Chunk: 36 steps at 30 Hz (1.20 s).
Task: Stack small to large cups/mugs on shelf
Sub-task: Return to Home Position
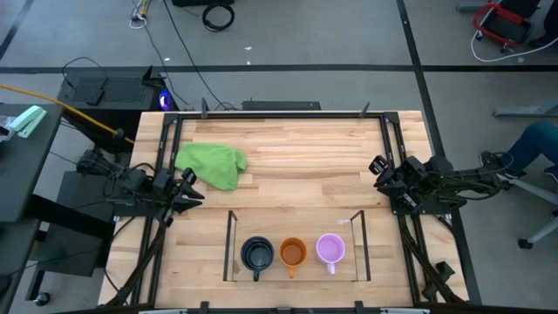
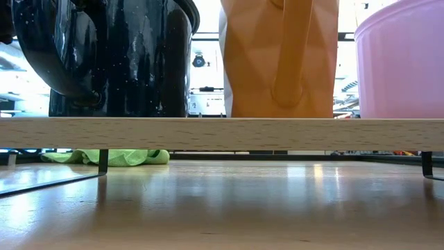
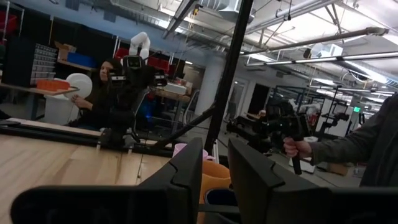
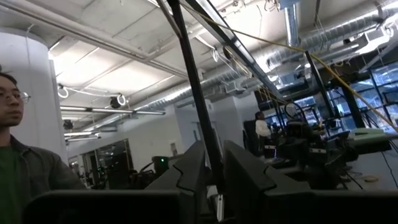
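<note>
Three mugs stand side by side, unstacked, on the light wood shelf [image 1: 296, 272] at the table's near edge, between its two clear side panels [image 1: 231, 246]. They are the navy mug [image 1: 257, 254], the orange mug [image 1: 292, 253] and the lilac mug [image 1: 330, 249]. In the low view their bases rest on the shelf board [image 2: 222, 133]: navy mug [image 2: 118, 55], orange mug [image 2: 277, 55], lilac mug [image 2: 402, 62]. My left gripper [image 1: 189, 187] waits at the table's left edge, open by a narrow gap and empty. My right gripper [image 1: 382, 171] waits at the right edge, likewise open and empty.
A green cloth [image 1: 214, 164] lies crumpled at the far left of the table and also shows in the low view [image 2: 125, 157]. Black frame rails [image 1: 392, 148] run along both sides of the table. People stand beyond the table, and one hand [image 3: 297, 147] holds a device.
</note>
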### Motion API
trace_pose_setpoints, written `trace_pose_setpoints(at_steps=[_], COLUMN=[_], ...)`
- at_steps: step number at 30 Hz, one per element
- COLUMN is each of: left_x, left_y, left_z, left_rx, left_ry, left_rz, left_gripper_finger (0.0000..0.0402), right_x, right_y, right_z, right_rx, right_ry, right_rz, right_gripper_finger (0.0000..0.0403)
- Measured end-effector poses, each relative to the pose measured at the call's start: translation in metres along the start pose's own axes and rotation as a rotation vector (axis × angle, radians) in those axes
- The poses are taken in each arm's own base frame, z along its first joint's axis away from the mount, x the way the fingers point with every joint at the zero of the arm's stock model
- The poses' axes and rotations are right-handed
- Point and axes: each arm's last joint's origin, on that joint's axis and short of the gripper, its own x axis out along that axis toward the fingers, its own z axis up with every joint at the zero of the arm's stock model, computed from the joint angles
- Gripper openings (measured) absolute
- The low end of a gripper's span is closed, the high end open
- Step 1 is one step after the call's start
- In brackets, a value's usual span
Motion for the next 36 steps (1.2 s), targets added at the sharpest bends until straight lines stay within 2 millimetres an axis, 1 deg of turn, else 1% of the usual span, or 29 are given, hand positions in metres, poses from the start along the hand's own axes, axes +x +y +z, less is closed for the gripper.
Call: trace_pose_setpoints(at_steps=[6,12,19,23,26,30,32,36], left_x=[0.0,0.0,-0.002,-0.004,-0.005,-0.006,-0.006,-0.006], left_y=[0.0,0.003,0.008,0.012,0.015,0.016,0.016,0.016], left_z=[-0.001,-0.009,-0.018,-0.021,-0.024,-0.024,-0.024,-0.024], left_rx=[0.003,0.066,0.105,0.136,0.15,0.166,0.218,0.371], left_ry=[0.008,0.094,0.164,0.191,0.203,0.209,0.222,0.255], left_rz=[0.002,0.038,0.161,0.268,0.356,0.393,0.389,0.373], left_gripper_finger=[0.0091,0.0085,0.0087,0.0093,0.0094,0.009,0.0087,0.0085], right_x=[0.0,-0.002,-0.006,-0.008,-0.009,-0.01,-0.01,-0.011], right_y=[-0.004,-0.007,-0.012,-0.013,-0.015,-0.018,-0.018,-0.019], right_z=[-0.009,-0.019,-0.031,-0.036,-0.037,-0.04,-0.04,-0.042], right_rx=[-0.018,-0.101,-0.087,-0.091,-0.095,-0.103,-0.115,-0.218], right_ry=[0.088,0.195,0.324,0.376,0.387,0.401,0.404,0.439], right_rz=[-0.035,-0.067,-0.107,-0.122,-0.18,-0.252,-0.266,-0.251], right_gripper_finger=[0.0065,0.0065,0.0065,0.0065,0.0065,0.0065,0.0065,0.0065])
